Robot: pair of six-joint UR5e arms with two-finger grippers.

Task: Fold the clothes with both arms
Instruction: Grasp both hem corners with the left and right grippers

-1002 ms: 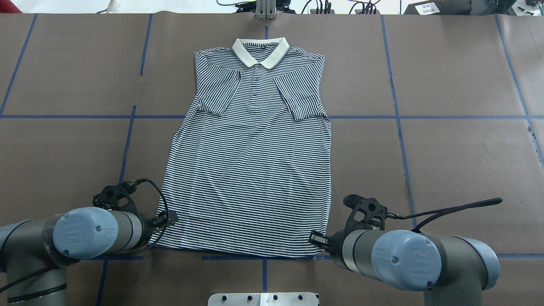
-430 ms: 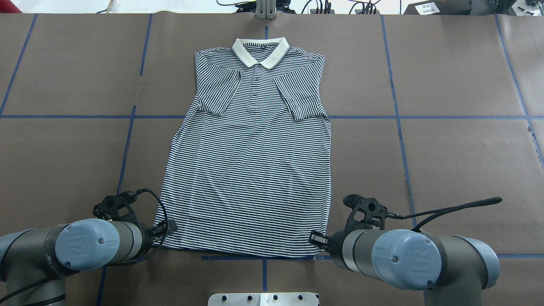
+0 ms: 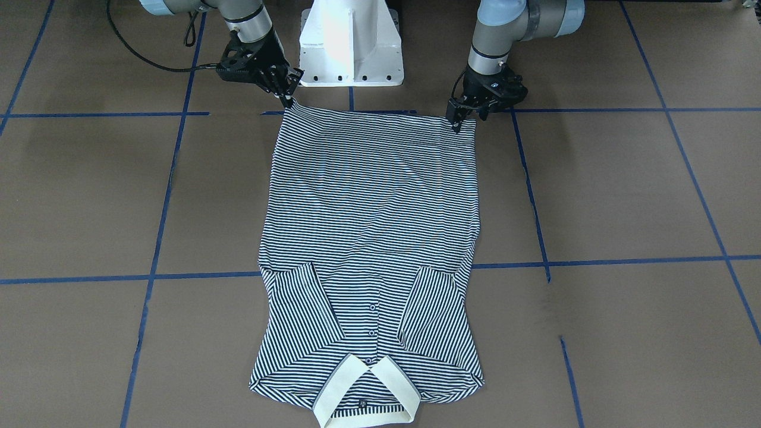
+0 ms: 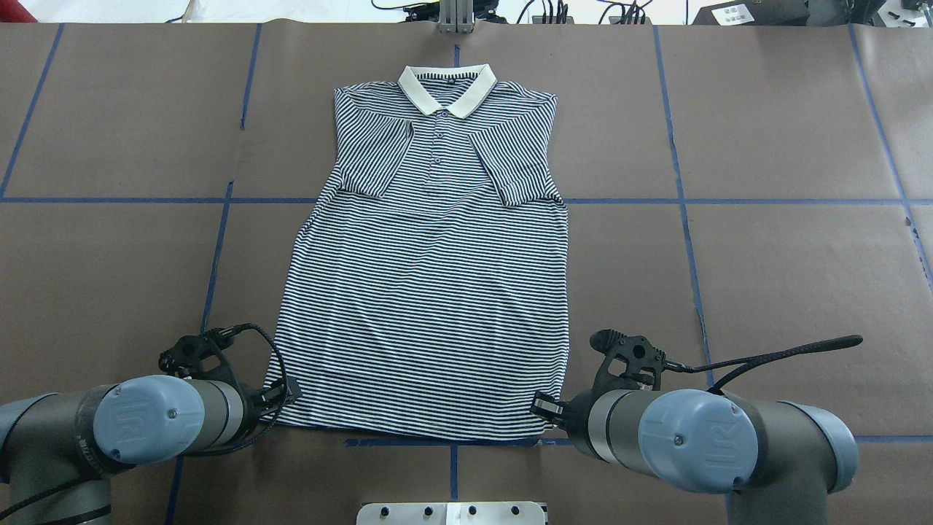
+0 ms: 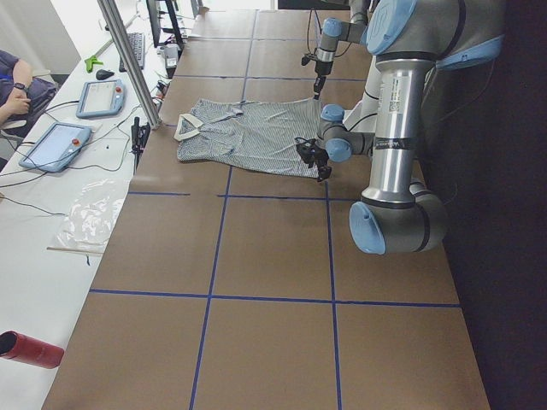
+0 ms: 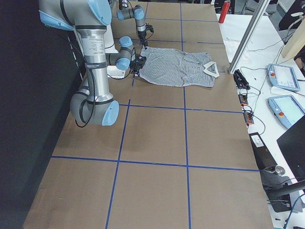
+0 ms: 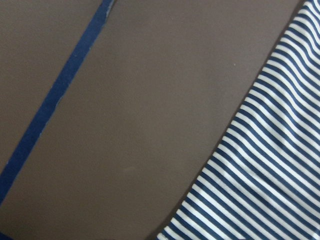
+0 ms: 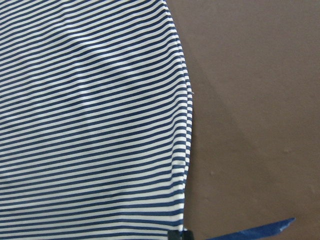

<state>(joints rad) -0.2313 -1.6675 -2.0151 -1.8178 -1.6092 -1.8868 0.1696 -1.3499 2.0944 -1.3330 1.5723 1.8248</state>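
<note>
The striped polo shirt (image 3: 368, 208) lies flat on the brown table, its cream collar (image 4: 446, 87) at the far side and both sleeves folded in over the chest. It also shows in the overhead view (image 4: 430, 292). My left gripper (image 3: 458, 122) is low at the hem corner on my left, also seen from above (image 4: 288, 394). My right gripper (image 3: 289, 100) is low at the other hem corner (image 4: 543, 405). Both have their fingertips on or at the hem; the right one has closed on it, the left one is still open. The left wrist view shows the shirt's edge (image 7: 270, 175), the right wrist view its hem corner (image 8: 90, 125).
The white pedestal base (image 3: 351, 41) stands just behind the hem. Blue tape lines (image 4: 219, 240) cross the brown table cover. A metal post (image 4: 455, 18) rises beyond the collar. A side table with tablets (image 5: 55, 145) and a red can (image 5: 30, 348) lies past the far edge.
My left gripper has moved slightly back toward the robot, near the shirt's hem corner. The right arm has barely moved.
</note>
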